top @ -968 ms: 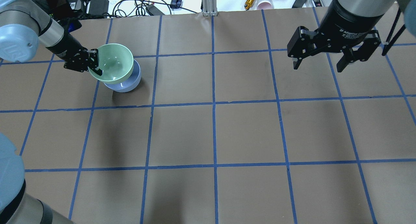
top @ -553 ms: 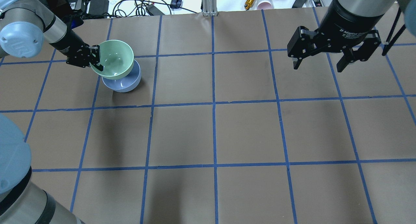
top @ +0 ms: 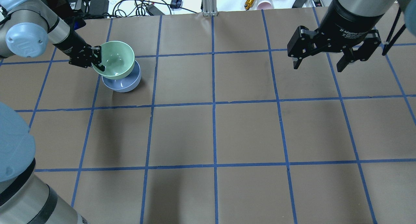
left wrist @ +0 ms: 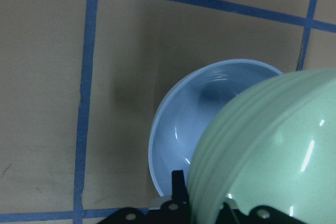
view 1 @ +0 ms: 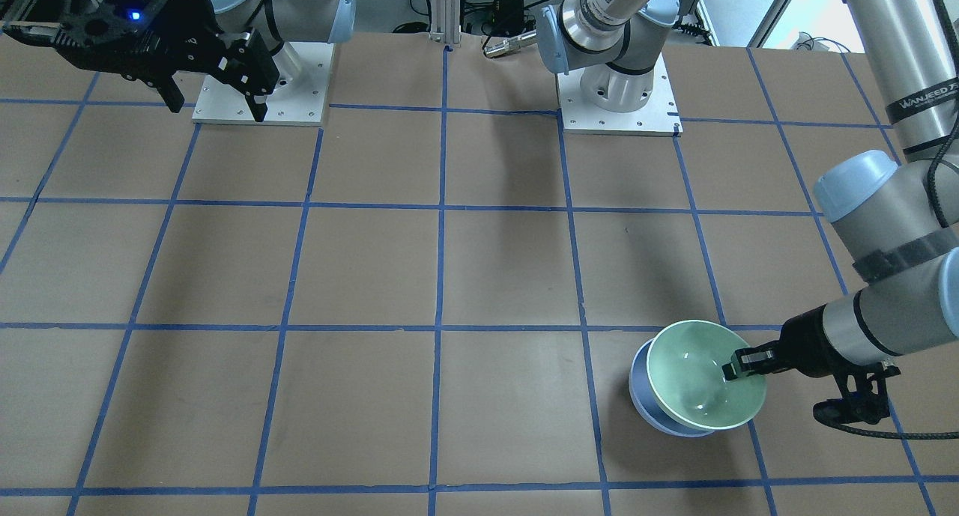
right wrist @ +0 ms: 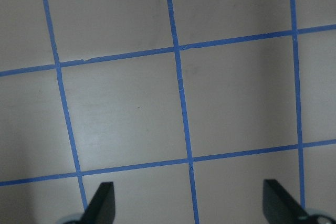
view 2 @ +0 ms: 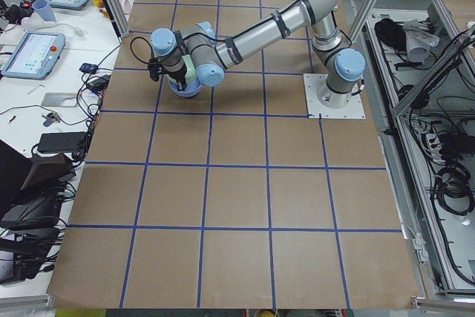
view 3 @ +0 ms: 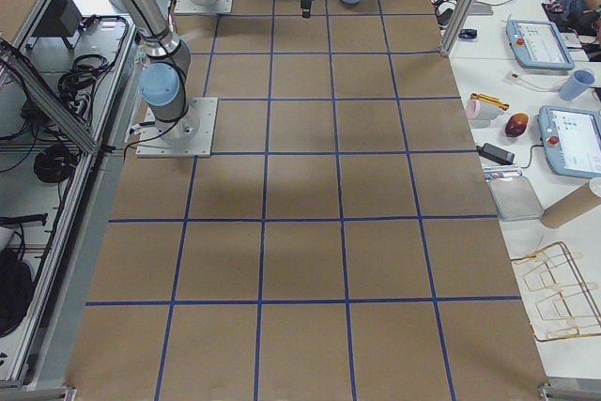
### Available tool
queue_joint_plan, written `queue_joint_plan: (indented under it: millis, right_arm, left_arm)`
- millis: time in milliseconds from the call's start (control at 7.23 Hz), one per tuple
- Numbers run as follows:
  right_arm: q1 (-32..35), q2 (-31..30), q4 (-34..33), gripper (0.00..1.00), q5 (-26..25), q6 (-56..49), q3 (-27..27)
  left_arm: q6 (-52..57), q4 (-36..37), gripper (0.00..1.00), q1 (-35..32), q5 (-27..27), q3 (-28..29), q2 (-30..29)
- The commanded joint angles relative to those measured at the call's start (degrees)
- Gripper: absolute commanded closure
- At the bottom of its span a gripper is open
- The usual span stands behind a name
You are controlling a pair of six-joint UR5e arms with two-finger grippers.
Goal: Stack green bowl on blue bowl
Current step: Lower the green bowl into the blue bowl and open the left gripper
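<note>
Left gripper (top: 98,62) clamped on green bowl (top: 117,56) rim, bowl tilted, partly over blue bowl (top: 125,85), contact unclear, right gripper (top: 317,68) spread wide, hovering far right.

Light: bright, even, overhead.
Shadows: soft patches on table (top: 247,133), darkest near left gripper (top: 97,59).
Glare: white streaks on green bowl (left wrist: 273,145) it grips.
Focus: that bowl soft.

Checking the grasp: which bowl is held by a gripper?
The green bowl, pinched at its rim by the left gripper; the blue bowl below is ungripped.
</note>
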Motion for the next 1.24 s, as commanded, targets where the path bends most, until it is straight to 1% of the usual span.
queue_joint_plan:
  millis: [0,277,415,553,968,1106]
  right_arm:
    - [0.00,0.00,0.08,0.00,0.00,0.00,0.06]
    - [0.00,0.00,-0.01,0.00,0.00,0.00,0.06]
    - [0.00,0.00,-0.01,0.00,0.00,0.00,0.06]
    - [0.00,0.00,-0.01,0.00,0.00,0.00,0.06]
    - [0.00,0.00,-0.01,0.00,0.00,0.00,-0.03]
    - [0.00,0.00,-0.01,0.00,0.00,0.00,0.06]
  left_arm:
    - [-0.07,0.01,1.00,0.03,0.37,-0.33,-0.76]
    - [0.02,0.10,1.00,0.03,0.46,-0.24,-0.77]
    - [0.02,0.10,0.35,0.03,0.47,0.10,-0.85]
    - [-0.07,0.10,0.24,0.03,0.64,0.19,-0.77]
    - [-0.42,-0.68,0.20,-0.23,0.64,0.54,0.81]
    - [-1.55,-2.43,0.19,-1.02,0.73,2.03,1.77]
